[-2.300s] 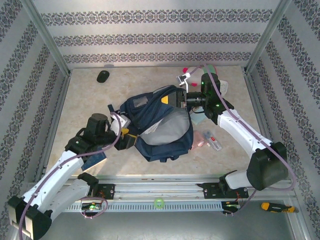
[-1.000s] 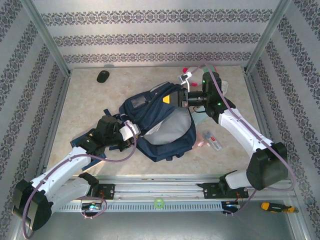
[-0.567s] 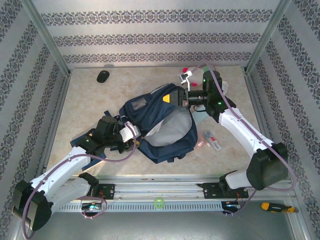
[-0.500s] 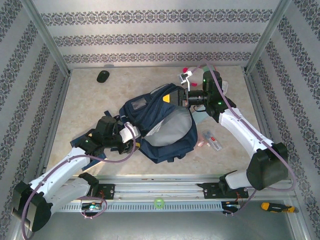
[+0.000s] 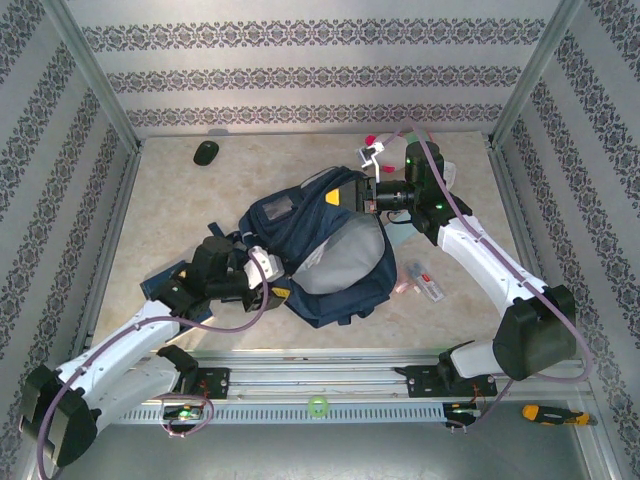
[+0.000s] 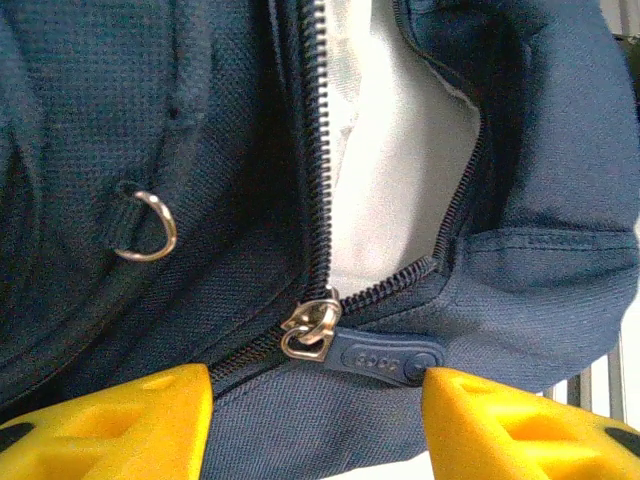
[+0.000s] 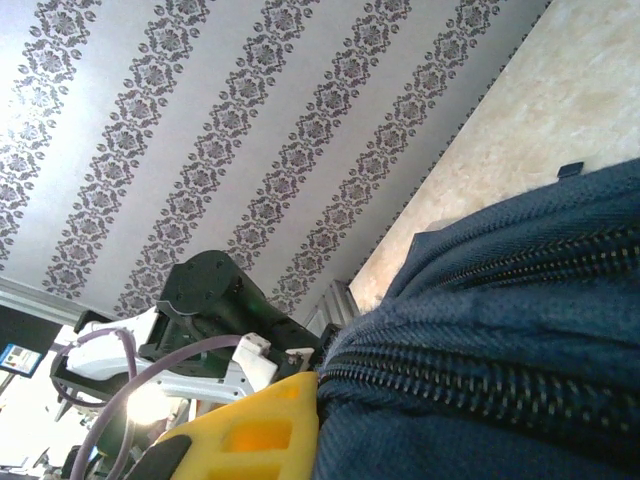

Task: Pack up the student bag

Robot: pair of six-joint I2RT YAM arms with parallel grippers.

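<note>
The left gripper (image 6: pixel 315 385) is gaping around the zipper pull (image 6: pixel 385 358) on the bag (image 5: pixel 290 225); the right gripper (image 5: pixel 371 198) is clamping that bag's rim. Closing askew, the left jaws could be snagging fabric instead of the pull.

Grey damask-striped wallpaper walls (image 5: pixel 320 75) enclose a beige marbled tabletop (image 5: pixel 170 200), brightly lit.

The left arm (image 5: pixel 120 350) and right arm (image 5: pixel 480 262) are built of white links and black joints, with a purplish cable (image 5: pixel 235 318) looped along each. Yellow fingers (image 6: pixel 110 420) are fitted to the left hand (image 6: pixel 315 415) and right hand (image 5: pixel 338 198).
</note>
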